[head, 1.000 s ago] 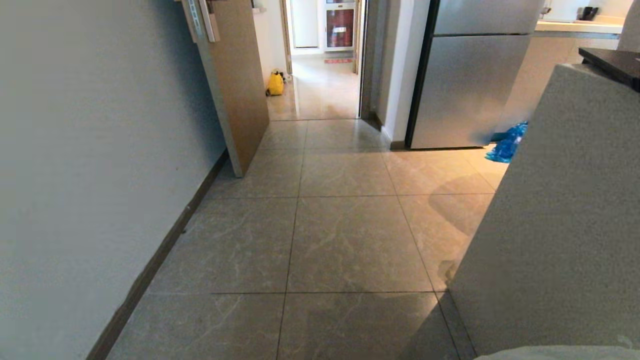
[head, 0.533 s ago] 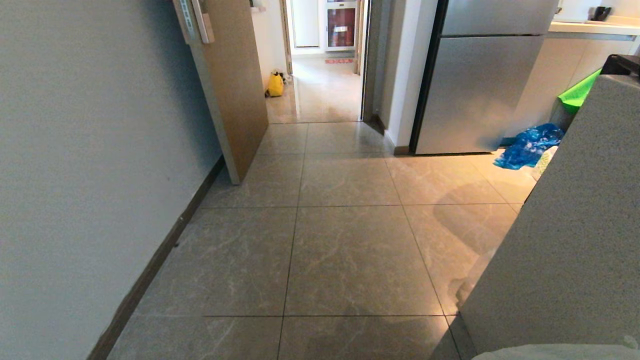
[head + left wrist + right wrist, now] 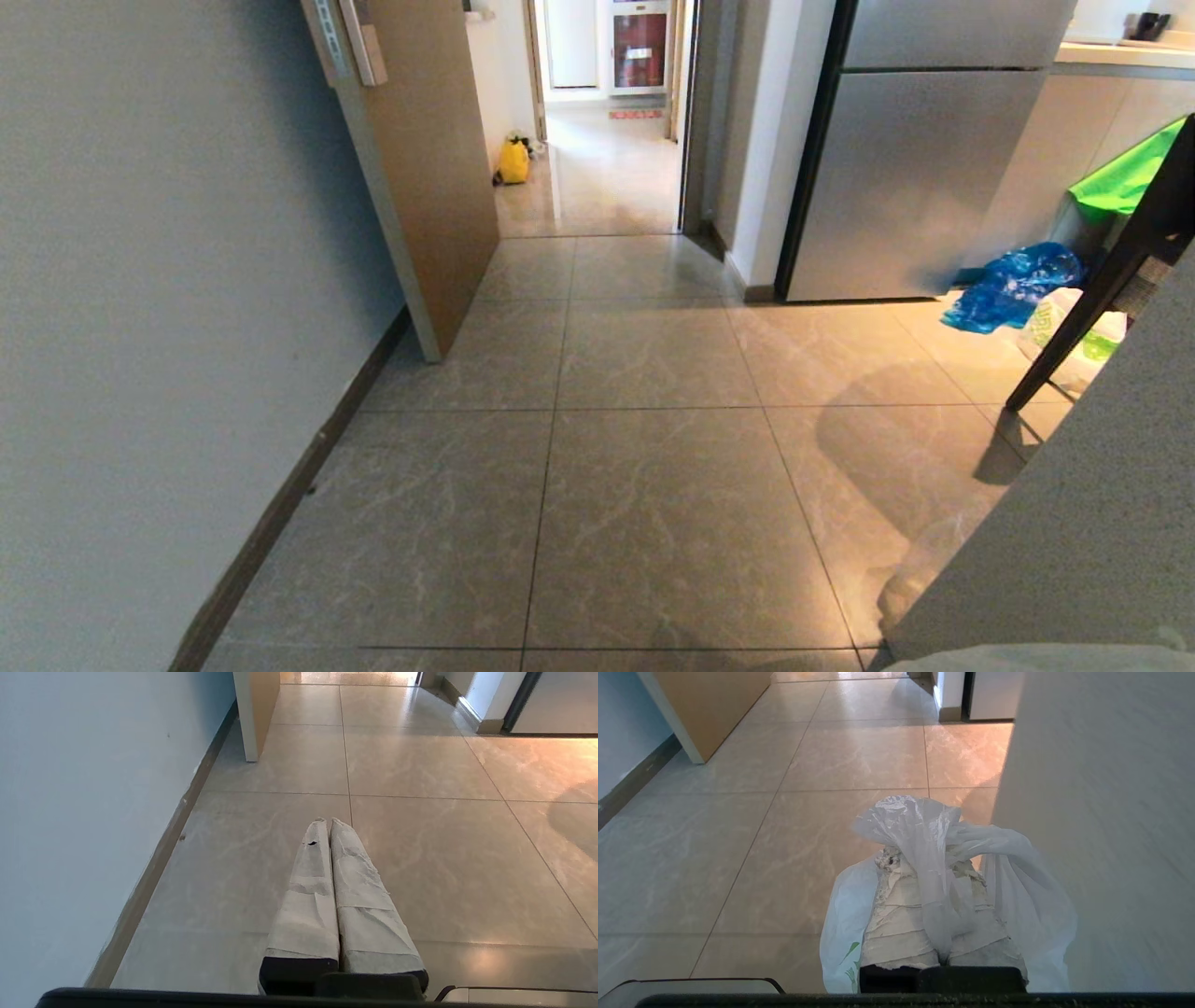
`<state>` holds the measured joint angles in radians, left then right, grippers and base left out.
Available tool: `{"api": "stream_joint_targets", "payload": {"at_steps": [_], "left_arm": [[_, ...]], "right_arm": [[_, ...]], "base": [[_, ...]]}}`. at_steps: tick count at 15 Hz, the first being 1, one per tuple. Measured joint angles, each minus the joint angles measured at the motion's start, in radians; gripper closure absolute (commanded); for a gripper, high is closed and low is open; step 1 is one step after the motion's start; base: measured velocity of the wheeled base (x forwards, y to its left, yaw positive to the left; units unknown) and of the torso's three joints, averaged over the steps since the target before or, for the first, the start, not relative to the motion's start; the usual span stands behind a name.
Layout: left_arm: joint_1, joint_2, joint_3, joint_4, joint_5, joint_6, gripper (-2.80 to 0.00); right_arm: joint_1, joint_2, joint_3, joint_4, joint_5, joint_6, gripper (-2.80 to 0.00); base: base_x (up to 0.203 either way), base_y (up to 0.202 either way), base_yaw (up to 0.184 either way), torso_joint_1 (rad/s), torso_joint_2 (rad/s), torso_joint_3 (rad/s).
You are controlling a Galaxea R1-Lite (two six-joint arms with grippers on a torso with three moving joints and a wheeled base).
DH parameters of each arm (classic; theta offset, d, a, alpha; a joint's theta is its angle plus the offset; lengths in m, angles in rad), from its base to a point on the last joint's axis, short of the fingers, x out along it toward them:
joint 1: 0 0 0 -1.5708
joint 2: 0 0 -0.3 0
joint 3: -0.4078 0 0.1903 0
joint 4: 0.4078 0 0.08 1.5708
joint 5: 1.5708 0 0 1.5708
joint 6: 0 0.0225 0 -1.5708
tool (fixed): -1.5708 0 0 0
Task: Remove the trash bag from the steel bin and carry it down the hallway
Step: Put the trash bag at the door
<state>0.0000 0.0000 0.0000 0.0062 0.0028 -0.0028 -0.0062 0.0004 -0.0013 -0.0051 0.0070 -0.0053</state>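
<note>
In the right wrist view the trash bag point(image 3: 920, 826), thin white plastic with green print low on one side, hangs from my right gripper point(image 3: 927, 856). Its white-wrapped fingers point(image 3: 896, 919) are shut on the bag's bunched top, and the plastic drapes over both of them. My left gripper point(image 3: 327, 821) is shut with nothing in it, held low over the hallway's glossy beige tiles point(image 3: 653, 504). Neither gripper shows in the head view. The steel bin is out of view.
A white wall with a dark baseboard point(image 3: 280, 504) runs along the left to an open brown door point(image 3: 429, 177). A grey speckled surface point(image 3: 1074, 560) stands close on the right. Beyond are a steel fridge point(image 3: 915, 177), a blue bag point(image 3: 1013, 285), a black leg point(image 3: 1092, 308) and a far yellow bag point(image 3: 513, 161).
The whole head view has shifted: the grey surface on the right has slid out towards the edge, uncovering the blue bag, a green bag and the black leg. The camera moved, not the things.
</note>
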Motion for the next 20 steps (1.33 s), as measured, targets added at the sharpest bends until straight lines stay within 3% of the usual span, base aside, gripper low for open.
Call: {"api": "stream_joint_targets", "payload": {"at_steps": [20], "left_arm": [[0.0,0.0,0.0,0.0,0.0,0.001,0.0]], "right_arm": [[0.0,0.0,0.0,0.0,0.0,0.0,0.0]], "base": [[0.191,0.0,0.001,0.002,0.0,0.002]]}}
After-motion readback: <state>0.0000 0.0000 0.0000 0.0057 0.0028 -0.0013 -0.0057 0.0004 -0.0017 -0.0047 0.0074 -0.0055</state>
